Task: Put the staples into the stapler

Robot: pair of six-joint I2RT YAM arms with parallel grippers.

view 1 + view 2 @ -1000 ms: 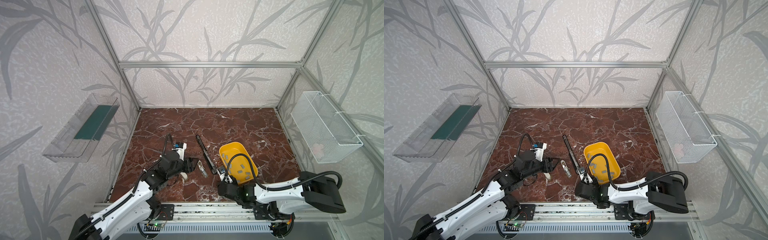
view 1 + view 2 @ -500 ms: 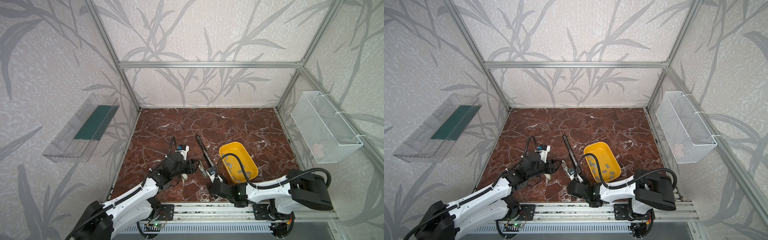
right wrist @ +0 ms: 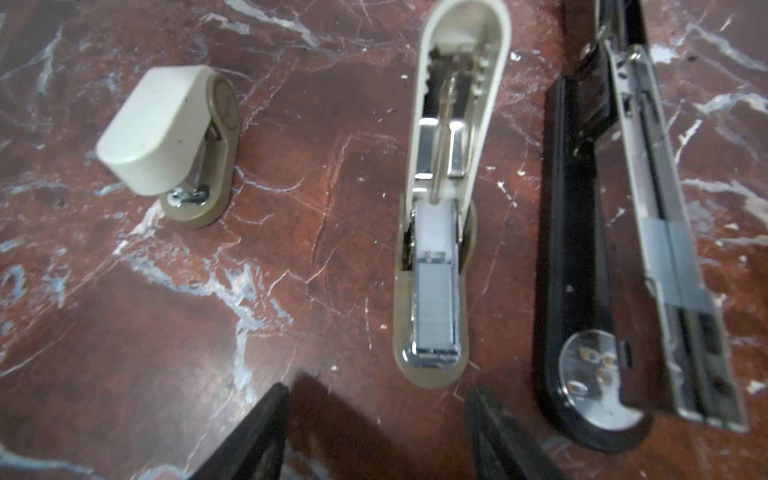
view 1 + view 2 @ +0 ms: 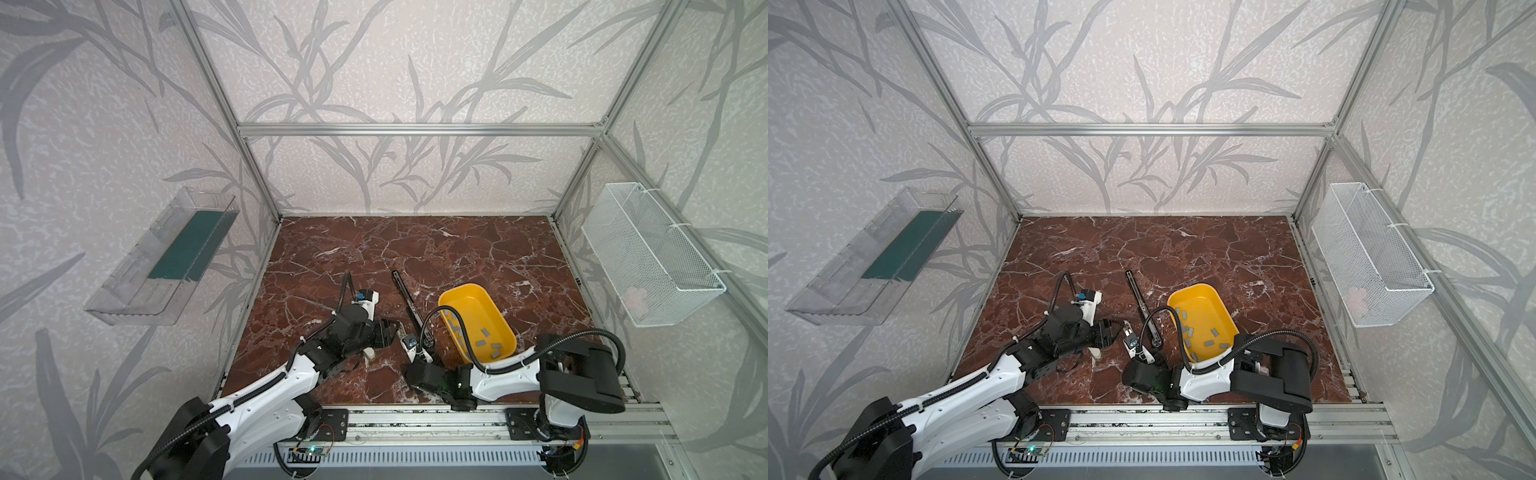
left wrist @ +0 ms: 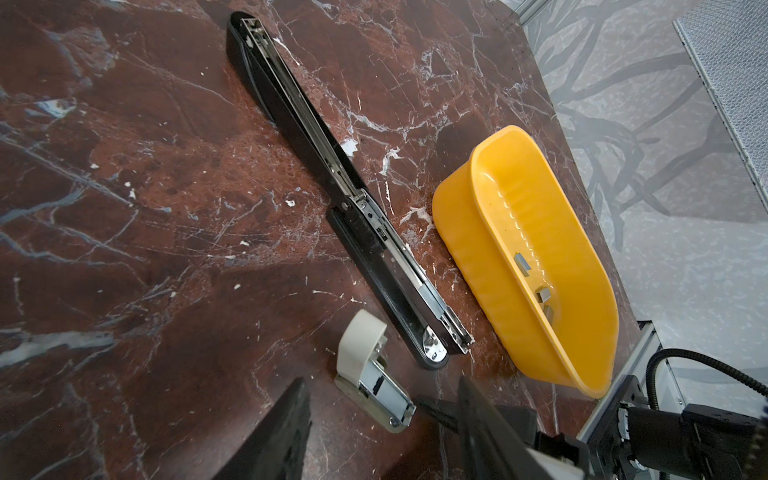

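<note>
Most staples point(image 4: 481, 343) lie loose in the yellow tub point(image 4: 469, 303), likely to keep them together, while one strip point(image 3: 434, 307) sits in the upturned channel of the cream mini stapler point(image 3: 438, 232), folded open for loading. The left gripper point(image 5: 380, 384) and right gripper point(image 3: 376, 390) stand just beside it, jaws apart and empty, I think ready to shut its lid
</note>
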